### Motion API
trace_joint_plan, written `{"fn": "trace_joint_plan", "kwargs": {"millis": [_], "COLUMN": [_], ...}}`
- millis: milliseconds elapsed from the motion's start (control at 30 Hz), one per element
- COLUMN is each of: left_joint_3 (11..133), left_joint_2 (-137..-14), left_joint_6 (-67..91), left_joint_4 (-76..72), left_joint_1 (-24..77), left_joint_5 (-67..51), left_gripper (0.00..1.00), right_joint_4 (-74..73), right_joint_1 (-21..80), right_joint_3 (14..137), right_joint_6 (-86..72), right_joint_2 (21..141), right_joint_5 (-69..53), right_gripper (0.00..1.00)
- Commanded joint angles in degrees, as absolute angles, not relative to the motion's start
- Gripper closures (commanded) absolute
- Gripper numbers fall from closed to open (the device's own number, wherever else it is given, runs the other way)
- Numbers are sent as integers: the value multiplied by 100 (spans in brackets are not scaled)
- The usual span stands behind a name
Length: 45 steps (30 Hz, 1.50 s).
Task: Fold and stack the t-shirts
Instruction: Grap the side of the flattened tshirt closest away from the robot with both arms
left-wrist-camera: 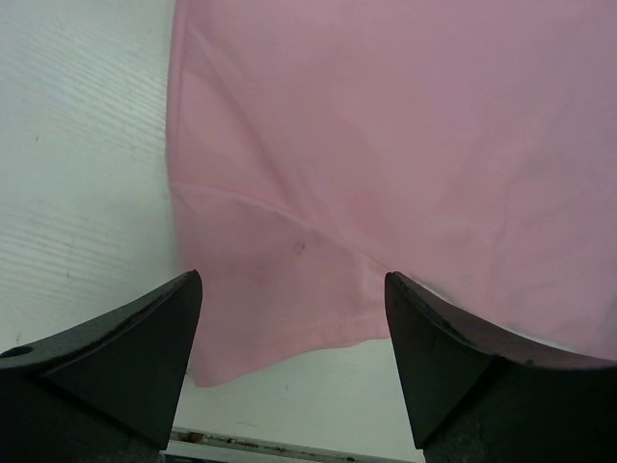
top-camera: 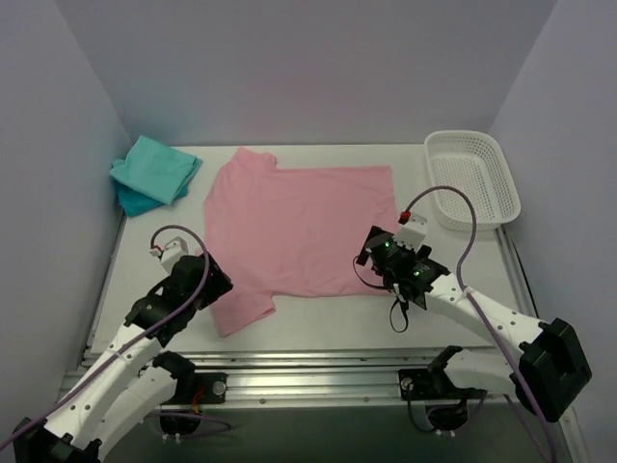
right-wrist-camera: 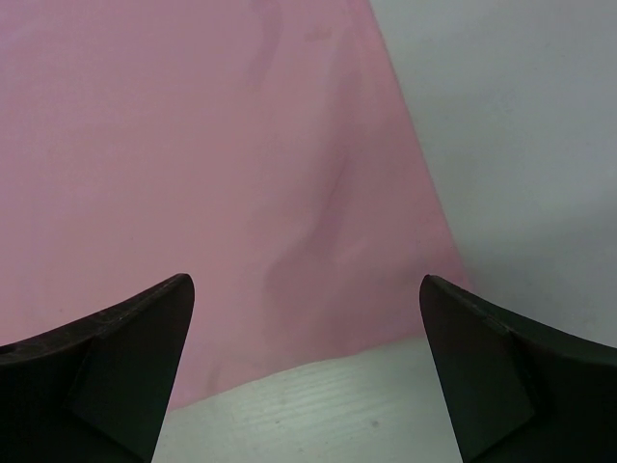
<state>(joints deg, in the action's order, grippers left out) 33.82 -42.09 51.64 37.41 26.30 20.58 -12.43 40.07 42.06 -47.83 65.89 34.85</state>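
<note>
**Pink t-shirt [top-camera: 299,227] flat, not yet folded; teal t-shirts [top-camera: 154,172] folded, stacked at 10 o'clock.**
Left gripper [left-wrist-camera: 294,289] and right gripper [right-wrist-camera: 304,289]: both released, empty, over its 6 o'clock edge.

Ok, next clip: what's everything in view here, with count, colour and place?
pink shirt: 1, light pink, spread flat mid-table
teal shirts: folded pile, teal over a bluer layer, far left corner; exact count unclear
basket: 1, white mesh, far right
table: 1, white, under everything
left hand: 1, black fingers, open, over the pink shirt's near-left sleeve
right hand: 1, black fingers, open, over the pink shirt's near-right corner
</note>
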Motion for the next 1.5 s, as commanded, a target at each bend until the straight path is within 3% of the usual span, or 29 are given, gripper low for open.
{"fn": "trace_joint_plan", "kwargs": {"millis": [0,133,267,433,600,900,1033,1167,1300,1467], "left_joint_3": [3323,3138,3128,3882,4096,2848,2987,3436,3261,3103], "left_joint_2": [-3929,-4016,-5128,-6711,-7111,-4336,-4683,-5387,-5063,-4983], "left_joint_6": [6010,6722,7548,9173,10256,11381,11706,11927,11532,11610], "left_joint_4": [4315,4781,5044,6017,6503,7074,7329,7638,6638,6786], "left_joint_1": [3110,3778,4953,6388,7241,7532,7532,7532,7462,7242], "left_joint_5": [2636,2943,3322,3726,3805,4034,3841,3771,3744,3823], "left_gripper": [15,17,17,15,14,28,28,20,19,20], "right_joint_4": [-267,385,1431,1196,546,132,386,483,519,308], "right_joint_1": [3464,3191,2602,2672,2733,2777,2847,2944,2971,2979], "right_joint_3": [3614,3121,2567,2461,2522,2777,2812,2839,2909,3190], "right_joint_6": [-4878,-4957,-5089,-4975,-4808,-4500,-4526,-4570,-4492,-4245], "right_joint_2": [6460,6425,6802,6733,5961,5677,5923,5986,5968,5924], "right_joint_5": [2050,1312,-262,377,887,1310,1117,994,844,800], "right_gripper": [0,0,0,0,0,0,0,0,0,0]}}
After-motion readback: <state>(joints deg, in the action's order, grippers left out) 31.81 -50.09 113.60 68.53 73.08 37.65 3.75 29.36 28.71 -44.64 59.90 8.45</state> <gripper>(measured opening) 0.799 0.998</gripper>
